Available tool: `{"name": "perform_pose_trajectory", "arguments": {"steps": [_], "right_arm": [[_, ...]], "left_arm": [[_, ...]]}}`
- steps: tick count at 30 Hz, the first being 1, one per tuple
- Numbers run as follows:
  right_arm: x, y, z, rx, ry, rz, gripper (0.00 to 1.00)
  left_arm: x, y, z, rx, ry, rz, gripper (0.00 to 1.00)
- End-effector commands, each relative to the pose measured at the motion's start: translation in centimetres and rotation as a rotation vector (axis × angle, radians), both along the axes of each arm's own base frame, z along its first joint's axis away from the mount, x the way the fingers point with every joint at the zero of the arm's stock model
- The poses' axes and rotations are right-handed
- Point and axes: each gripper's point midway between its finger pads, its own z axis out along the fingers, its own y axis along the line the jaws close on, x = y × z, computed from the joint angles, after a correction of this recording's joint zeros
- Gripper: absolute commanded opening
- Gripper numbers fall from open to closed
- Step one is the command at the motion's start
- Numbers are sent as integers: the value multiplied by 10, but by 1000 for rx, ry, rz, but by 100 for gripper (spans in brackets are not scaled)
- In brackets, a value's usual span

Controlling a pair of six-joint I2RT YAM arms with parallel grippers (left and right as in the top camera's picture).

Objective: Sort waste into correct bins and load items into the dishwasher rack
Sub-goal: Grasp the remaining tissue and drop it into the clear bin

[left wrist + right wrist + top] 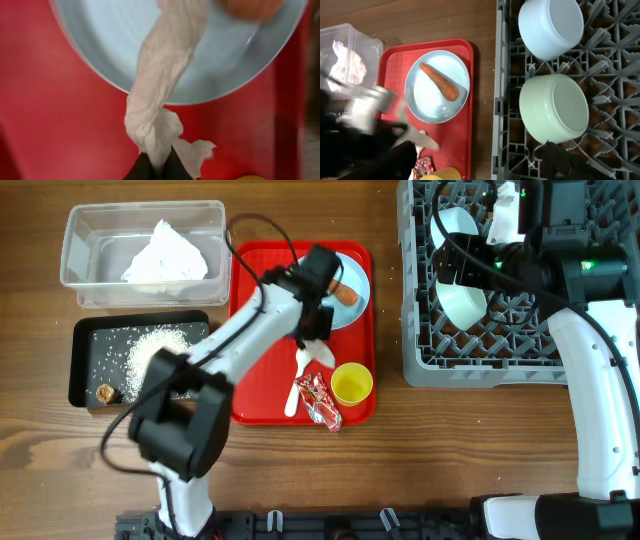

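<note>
My left gripper point(316, 332) point(157, 169) is shut on a crumpled white napkin point(161, 95) point(323, 356). The napkin hangs stretched over the pale blue plate point(355, 272) point(100, 35) on the red tray. An orange carrot point(346, 294) point(440, 81) lies on that plate point(427, 102). A white spoon point(294, 392), a red wrapper point(322, 402) point(422, 167) and a yellow cup point(352, 383) point(445, 175) lie on the tray's near part. A white bowl and a pale green bowl sit upside down in the grey rack point(480, 355) point(512, 145). My right gripper point(448, 265) point(480, 167) is open and empty above the rack's left edge.
A clear tub point(90, 230) point(355, 37) at the back left holds another white napkin point(165, 255). In front of it a black tray point(85, 340) holds rice grains point(145, 352) and a brown scrap point(105, 392). The red tray point(250, 300) lies between these bins and the rack.
</note>
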Motion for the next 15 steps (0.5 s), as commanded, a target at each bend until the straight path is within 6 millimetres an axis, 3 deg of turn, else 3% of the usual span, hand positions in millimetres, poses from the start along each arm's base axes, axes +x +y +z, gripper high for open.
{"name": "perform_pose_trajectory", "arguments": {"steps": [1,2,4,5,6,8,9,11,13,14,15], "right_arm": [[3,-3,-7,-17,12,3,84],[3,-3,-7,-18,11,5,84],[5,-5,-6,-30,1,1,84],[6,-5,-5,-32,-5,-1,84],[8,-5,-4,-31,-14,-1,84],[8,-5,-4,-31,-15,-1,84],[8,-5,-4,-31,-14,-1,84],[8,-5,-4,-31,-12,-1,84],[7,-5,-5,-31,-8,-1,84],[6,-5,-5,-32,-5,-1,84],[6,-5,-5,-32,-5,-1,84]], "left_arm": [[47,52,118,-42,-317,144,4],[53,69,132,-31,-362,186,4],[71,139,163,53,-487,358,4],[79,168,170,84,-525,430,5],[94,209,172,109,-570,528,6],[114,250,162,119,-604,618,7],[128,269,148,110,-609,653,11],[145,290,116,105,-588,685,44],[153,307,76,127,-537,711,90],[154,309,63,135,-513,712,100],[154,309,60,137,-507,712,100]]}}
